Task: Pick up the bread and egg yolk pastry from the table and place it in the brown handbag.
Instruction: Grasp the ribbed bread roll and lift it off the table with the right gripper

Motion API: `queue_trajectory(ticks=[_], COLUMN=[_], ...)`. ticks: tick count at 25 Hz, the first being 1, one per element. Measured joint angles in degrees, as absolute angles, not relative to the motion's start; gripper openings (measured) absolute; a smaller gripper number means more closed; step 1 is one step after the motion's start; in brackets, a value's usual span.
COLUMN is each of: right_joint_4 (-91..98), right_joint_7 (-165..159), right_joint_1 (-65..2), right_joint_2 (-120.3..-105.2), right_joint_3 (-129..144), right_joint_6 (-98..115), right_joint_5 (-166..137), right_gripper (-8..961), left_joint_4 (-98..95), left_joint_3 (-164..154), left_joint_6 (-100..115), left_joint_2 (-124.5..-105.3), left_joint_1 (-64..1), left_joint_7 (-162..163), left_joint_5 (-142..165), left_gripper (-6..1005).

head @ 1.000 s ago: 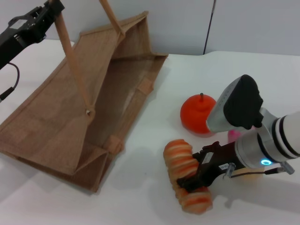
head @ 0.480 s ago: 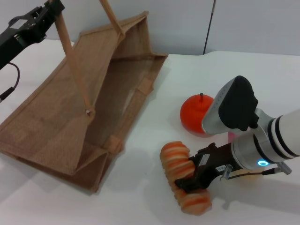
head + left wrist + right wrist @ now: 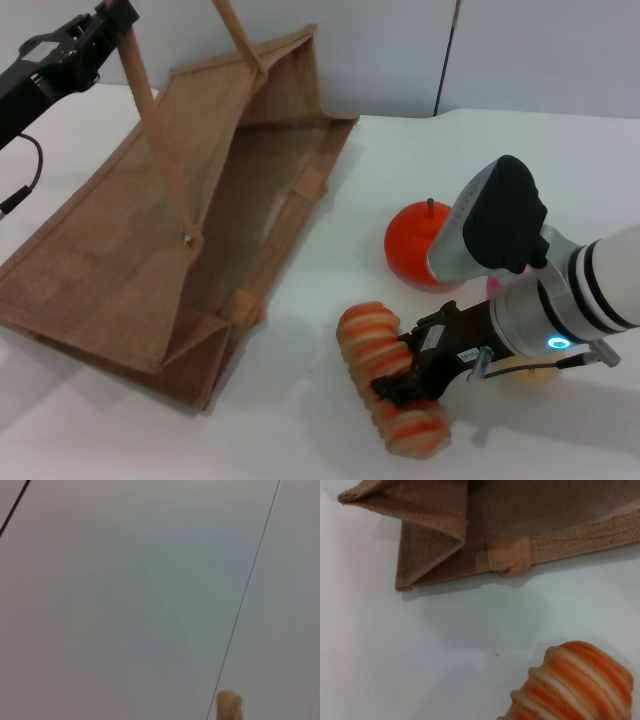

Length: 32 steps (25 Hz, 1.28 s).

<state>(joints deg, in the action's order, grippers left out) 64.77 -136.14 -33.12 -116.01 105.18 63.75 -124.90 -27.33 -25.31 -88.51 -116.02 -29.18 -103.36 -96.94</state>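
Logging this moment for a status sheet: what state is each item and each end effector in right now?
Bread: on the table, jaws closing across its middle.
Brown handbag: mouth held open, one handle lifted.
Orange fruit: upright on the table, untouched.
Right end effector: closing on the bread.
Left end effector: raised at the bag's handle; grip unclear.
Egg yolk pastry: mostly hidden behind the right arm.

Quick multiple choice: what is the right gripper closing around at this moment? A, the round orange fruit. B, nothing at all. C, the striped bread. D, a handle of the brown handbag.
C: in the head view the right gripper has its jaws closing across the middle of the bread, which lies on the table beside the brown handbag.
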Motion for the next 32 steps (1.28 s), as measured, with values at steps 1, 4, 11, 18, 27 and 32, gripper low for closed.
queue_trajectory(ticks=[1, 4, 11, 18, 27, 32], right_joint_4=[64.8, 64.8, 65.3, 65.6, 67.1, 68.5], right_joint_7=[-136.1, -135.6, -134.3, -133.8, -133.8, -133.8], right_joint_1=[-33.2, -33.3, -33.5, -33.8, -33.7, -33.4], right_joint_2=[-116.01, -116.01, -115.97, -115.93, -115.93, -115.79], right_joint_3=[105.3, 105.5, 105.8, 105.8, 105.6, 105.0], right_joint_6=[63.8, 63.8, 63.8, 63.7, 63.7, 63.8], right_joint_5=[-124.9, -124.9, -124.9, -124.7, -124.7, -124.7], right_gripper=[651, 627, 585, 552, 456, 409], left_joint_4=[-27.3, -27.3, -27.3, -27.3, -27.3, -27.3], left_joint_3=[-25.3, -25.3, -25.3, -25.3, -25.8, -26.0], left_joint_6=[-88.5, -88.5, -88.5, -88.5, -89.0, -89.7], left_joint_2=[-116.02, -116.02, -116.02, -116.04, -116.03, -116.01], left_joint_1=[-29.2, -29.2, -29.5, -29.6, -29.6, -29.7], left_joint_7=[-103.4, -103.4, -103.4, -103.4, -103.4, -103.3], left_joint_5=[-96.9, -96.9, -96.8, -96.4, -96.4, -96.4], left_gripper=[121, 121, 121, 121, 121, 121])
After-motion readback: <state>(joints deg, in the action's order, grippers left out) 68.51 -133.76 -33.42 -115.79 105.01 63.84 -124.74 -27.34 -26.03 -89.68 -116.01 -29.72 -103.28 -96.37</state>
